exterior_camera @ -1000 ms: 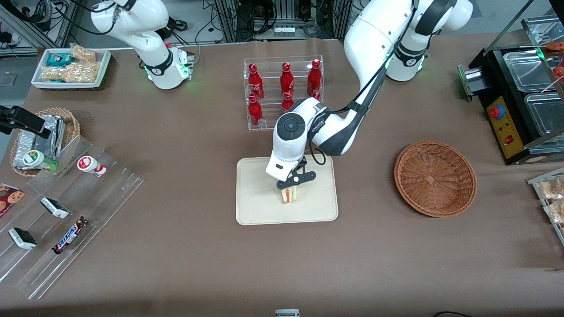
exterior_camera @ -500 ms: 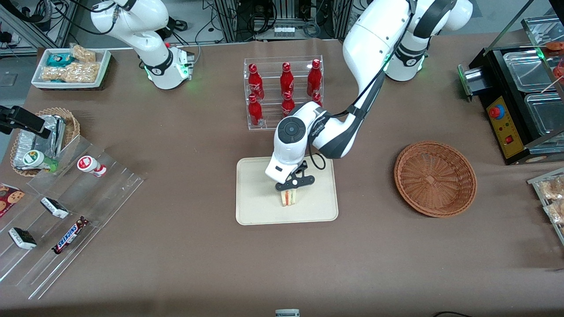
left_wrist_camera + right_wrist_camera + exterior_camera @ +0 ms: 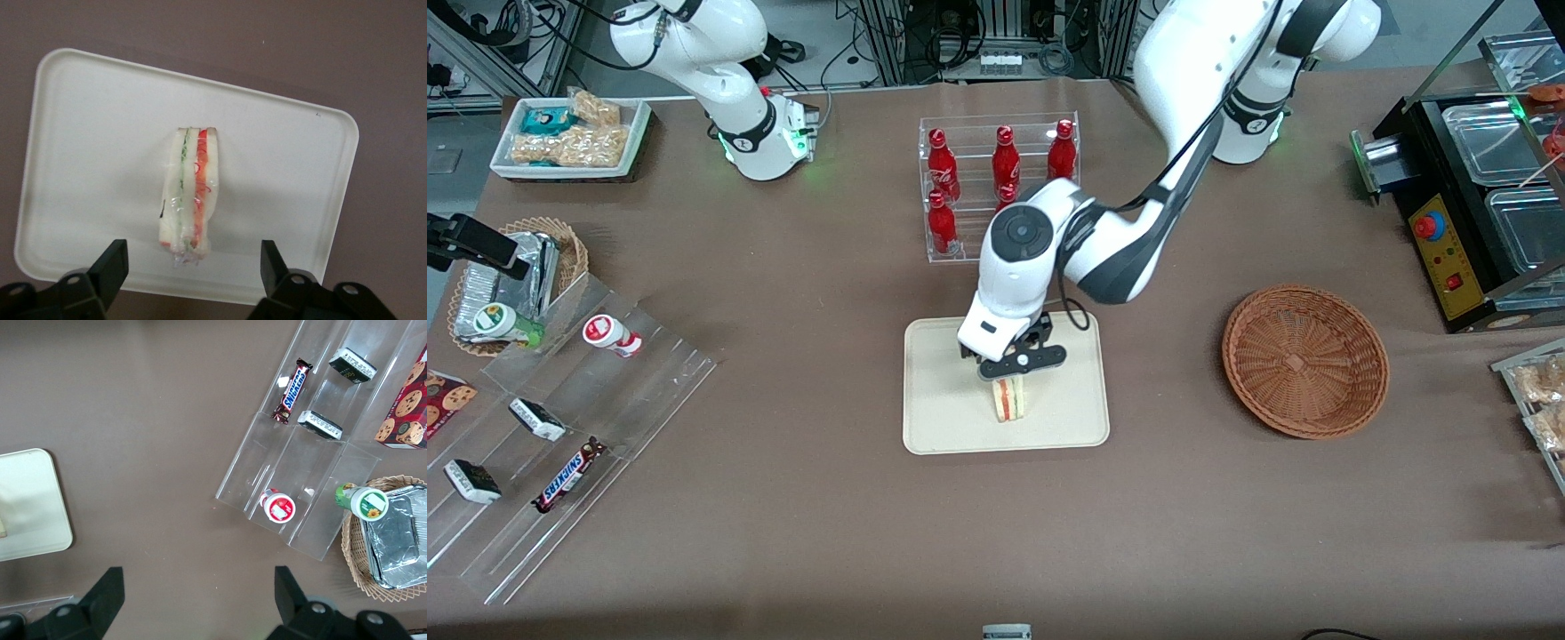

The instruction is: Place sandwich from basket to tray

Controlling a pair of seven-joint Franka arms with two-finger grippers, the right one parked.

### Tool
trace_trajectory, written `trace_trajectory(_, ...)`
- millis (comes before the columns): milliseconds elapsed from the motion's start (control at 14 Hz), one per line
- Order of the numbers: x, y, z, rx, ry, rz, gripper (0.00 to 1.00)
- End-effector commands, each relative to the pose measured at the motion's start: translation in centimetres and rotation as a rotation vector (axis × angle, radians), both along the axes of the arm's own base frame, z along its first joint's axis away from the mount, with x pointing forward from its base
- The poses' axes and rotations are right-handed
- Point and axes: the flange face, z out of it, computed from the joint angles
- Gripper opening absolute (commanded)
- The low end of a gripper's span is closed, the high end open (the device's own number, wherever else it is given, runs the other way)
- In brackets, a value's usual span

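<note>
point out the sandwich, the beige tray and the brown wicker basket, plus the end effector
clear-wrapped triangular sandwich [image 3: 188,197]: left wrist view, on its striped filling edge
flat cream-beige tray [image 3: 938,422]: front view, bare floor near a corner
round reddish-brown wicker basket [image 3: 1304,361]: front view, woven bottom
end effector [image 3: 1014,372]: front view, open, above the sandwich

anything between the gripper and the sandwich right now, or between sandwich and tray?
Nothing visible. The sandwich already rests on the tray, standing on edge near its middle. The gripper is directly above it, fingers open and apart from the wrap, with only clear air between. The basket sits empty toward the working arm's end of the table.
</note>
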Motion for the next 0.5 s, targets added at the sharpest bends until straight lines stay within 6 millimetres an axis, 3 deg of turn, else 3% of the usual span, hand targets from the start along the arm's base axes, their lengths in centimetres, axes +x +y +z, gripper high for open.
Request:
trace_trajectory(0,-0.3,4.0,6.7,0.046,0.021,-0.069,1.00)
trace_trajectory(214,2.0,11.9,9.8,0.066,0.084,0.009,1.00)
trace_trajectory(429,3.5,18.5,10.0,0.073,0.105,-0.016,1.00)
